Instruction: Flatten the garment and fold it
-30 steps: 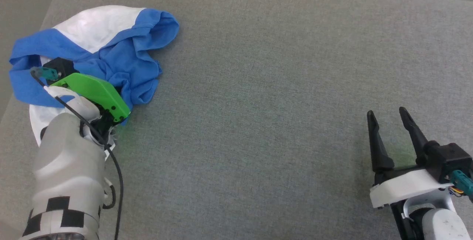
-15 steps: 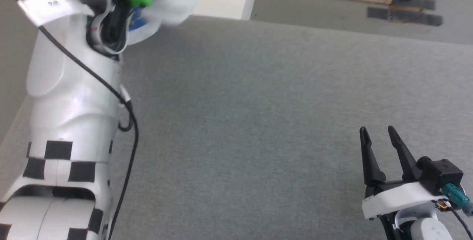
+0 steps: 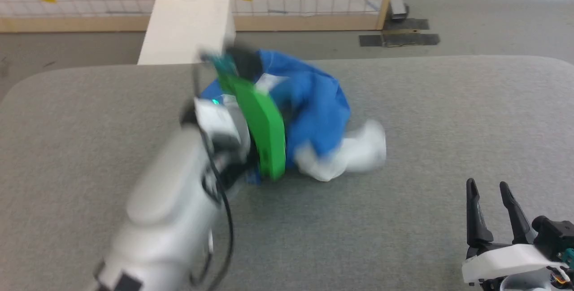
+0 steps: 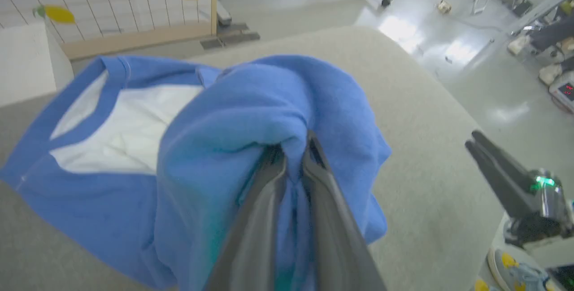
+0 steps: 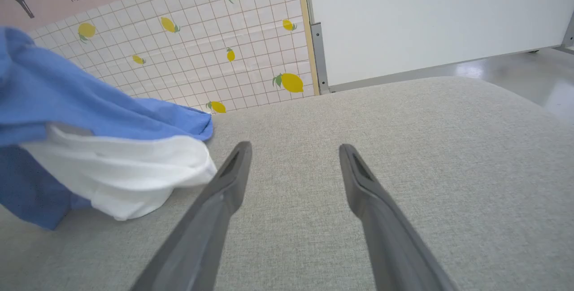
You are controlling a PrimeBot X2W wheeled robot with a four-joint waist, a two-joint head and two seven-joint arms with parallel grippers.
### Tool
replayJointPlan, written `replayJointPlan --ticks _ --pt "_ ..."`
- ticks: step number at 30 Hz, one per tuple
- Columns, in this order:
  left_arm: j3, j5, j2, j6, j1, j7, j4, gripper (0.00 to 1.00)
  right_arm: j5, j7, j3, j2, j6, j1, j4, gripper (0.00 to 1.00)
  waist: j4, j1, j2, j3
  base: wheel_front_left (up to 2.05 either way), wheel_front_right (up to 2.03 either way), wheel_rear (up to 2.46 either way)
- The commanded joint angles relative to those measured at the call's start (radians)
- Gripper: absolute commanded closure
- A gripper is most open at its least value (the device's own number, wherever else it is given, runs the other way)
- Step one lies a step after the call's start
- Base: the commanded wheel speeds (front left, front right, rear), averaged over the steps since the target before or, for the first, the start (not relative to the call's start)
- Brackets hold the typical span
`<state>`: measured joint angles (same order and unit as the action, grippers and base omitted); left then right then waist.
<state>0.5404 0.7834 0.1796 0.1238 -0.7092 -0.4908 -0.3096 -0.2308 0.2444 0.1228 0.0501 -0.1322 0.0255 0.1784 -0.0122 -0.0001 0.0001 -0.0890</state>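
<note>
The left claw [image 4: 292, 147] is clenched on the crumpled soft white-and-blue shirt [image 4: 251, 98]; the right claw [image 5: 294, 146] hangs released. It had best pinch an opposite edge and spread the cloth.

Head view high above grey surface [image 3: 403, 116], both wrist views low, sharing the garment [image 3: 314, 107]

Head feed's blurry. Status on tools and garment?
Left tool shut on garment, blue fabric pinched. Right tool open, empty, off the cloth. Garment bunched, not flattened. Nothing in the way.
</note>
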Motion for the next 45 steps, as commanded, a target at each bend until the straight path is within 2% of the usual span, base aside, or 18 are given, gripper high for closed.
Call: replayJointPlan --ticks 1,6,9,10,11,17,21,26,28,31,33,36,42,45 --pt "0.031 0.013 0.011 0.004 0.08 -0.039 -0.001 1.0 -0.004 0.008 0.002 0.0 0.002 0.006 0.0 0.0 0.045 0.0001 -0.0001 0.022 0.0 0.0 0.0" --pt "0.117 0.05 0.023 -0.033 0.281 -0.155 -0.015 1.0 -0.003 0.011 0.005 0.0 0.002 0.002 -0.008 0.0 0.051 0.0001 -0.0001 0.008 0.0 0.0 0.0" --pt "0.134 0.052 0.028 -0.055 0.327 -0.175 -0.009 1.0 -0.006 0.012 -0.002 0.0 0.002 -0.002 -0.007 0.0 0.043 0.0001 -0.0001 0.006 0.0 0.0 0.0" --pt "0.119 0.067 0.021 -0.063 0.337 -0.163 0.004 0.89 -0.006 0.012 -0.004 0.0 0.002 -0.003 -0.005 0.0 0.039 0.0001 -0.0001 0.008 0.0 0.0 0.0" --pt "0.103 0.073 0.019 -0.07 0.338 -0.145 0.017 0.0 -0.007 0.012 -0.006 0.0 0.002 -0.004 -0.003 0.0 0.035 0.0001 -0.0001 0.01 0.0 0.0 0.0" --pt "-0.079 0.14 0.004 -0.113 0.335 0.042 0.138 0.0 -0.012 0.014 -0.017 0.0 0.002 0.0 0.01 0.0 0.022 0.0001 -0.0001 0.043 0.0 0.0 0.0" --pt "-0.222 0.142 0.009 -0.144 0.362 0.235 0.195 0.0 -0.015 0.015 -0.023 0.0 0.002 0.009 0.015 0.0 0.02 0.0001 -0.0001 0.062 0.0 0.0 0.0" --pt "-0.342 -0.02 0.047 -0.198 0.434 0.587 0.205 0.0 -0.015 0.015 -0.022 0.0 0.002 0.015 0.018 0.0 0.023 0.0001 -0.0001 0.069 0.0 0.0 0.0" --pt "-0.341 -0.105 0.07 -0.212 0.475 0.687 0.193 0.0 -0.015 0.014 -0.017 0.0 0.002 0.016 0.024 0.0 0.024 0.0001 -0.0001 0.07 0.0 0.0 0.0" --pt "-0.313 -0.268 0.113 -0.257 0.527 0.739 0.176 0.0 -0.015 -0.012 -0.012 0.0 0.002 0.014 0.04 0.0 0.028 0.0001 -0.0001 0.067 0.0 0.0 0.0" --pt "-0.32 -0.318 0.101 -0.283 0.558 0.749 0.183 0.0 -0.007 -0.044 -0.011 0.0 0.002 0.007 0.054 0.0 0.028 0.0001 -0.0001 0.06 0.0 0.0 0.0" --pt "-0.337 -0.375 0.076 -0.299 0.598 0.752 0.217 0.0 0.006 -0.114 -0.01 0.0 0.002 -0.024 0.068 0.0 0.025 0.0001 -0.0001 0.041 0.0 0.0 0.0" --pt "-0.36 -0.431 0.042 -0.266 0.628 0.752 0.247 0.0 0.064 -0.329 -0.068 0.0 0.002 -0.216 0.081 0.0 0.018 0.0001 -0.0001 -0.019 0.0 0.0 0.0" --pt "-0.372 -0.447 0.023 -0.246 0.612 0.752 0.251 0.0 0.095 -0.491 -0.122 0.0 0.002 -0.361 0.126 0.0 0.001 0.0001 -0.0001 -0.056 0.0 0.0 0.0"
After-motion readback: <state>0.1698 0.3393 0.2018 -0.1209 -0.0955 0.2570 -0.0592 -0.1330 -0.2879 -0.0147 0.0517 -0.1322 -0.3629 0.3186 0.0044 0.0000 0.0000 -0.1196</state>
